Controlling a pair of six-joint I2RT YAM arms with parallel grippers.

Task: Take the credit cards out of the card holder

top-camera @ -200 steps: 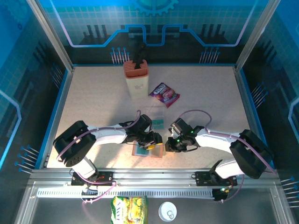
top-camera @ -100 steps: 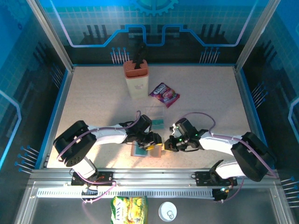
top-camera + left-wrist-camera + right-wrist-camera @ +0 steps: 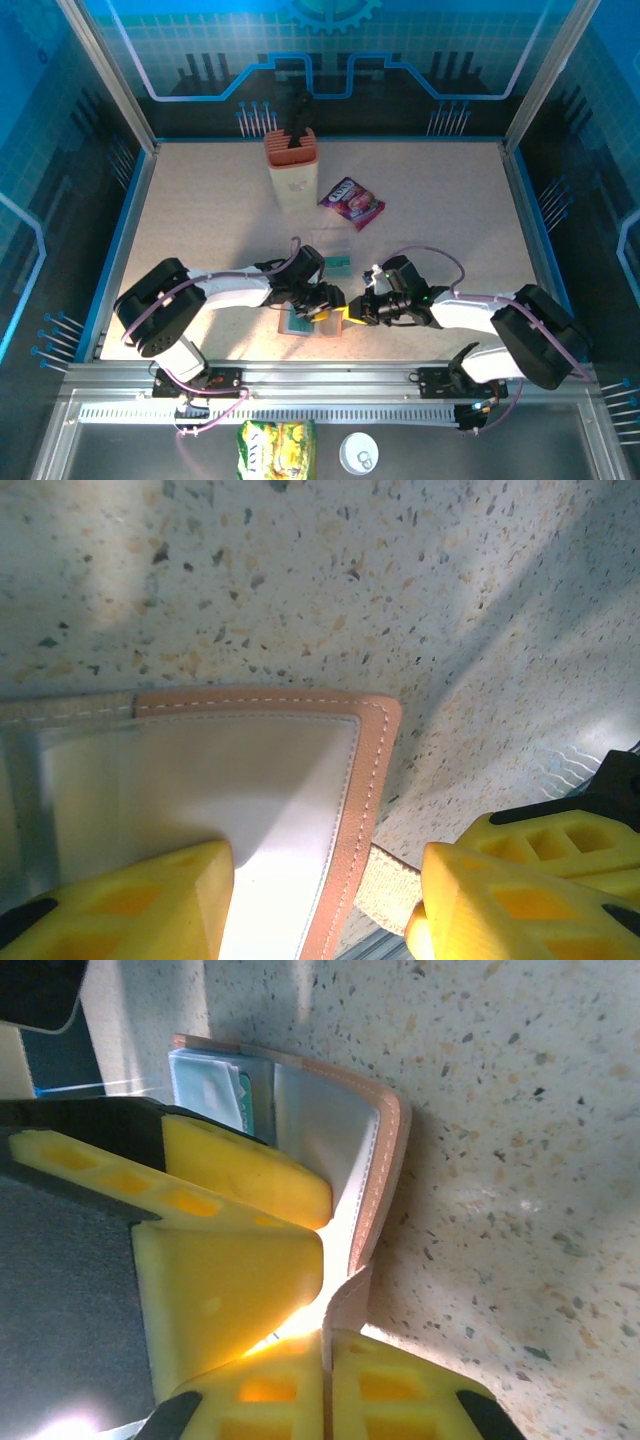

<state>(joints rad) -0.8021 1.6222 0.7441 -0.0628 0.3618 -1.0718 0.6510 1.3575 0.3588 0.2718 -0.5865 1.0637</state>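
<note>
The salmon-brown card holder lies open on the table near the front edge. In the left wrist view its stitched border and clear sleeve show. My left gripper is open over it: one finger rests on the sleeve, the other stands off the edge. My right gripper is shut on the holder's snap tab. A teal card edge sits in the grey-blue sleeves. Another teal card lies behind the holder.
A clear plastic box stands just behind the grippers. Further back are a beige block with an orange top and a purple snack packet. Blue-edged walls bound the table. A yellow packet lies beyond the front rail.
My right gripper has slid left to the holder's right edge and shut on the snap tab. The left gripper has stayed over the holder.
</note>
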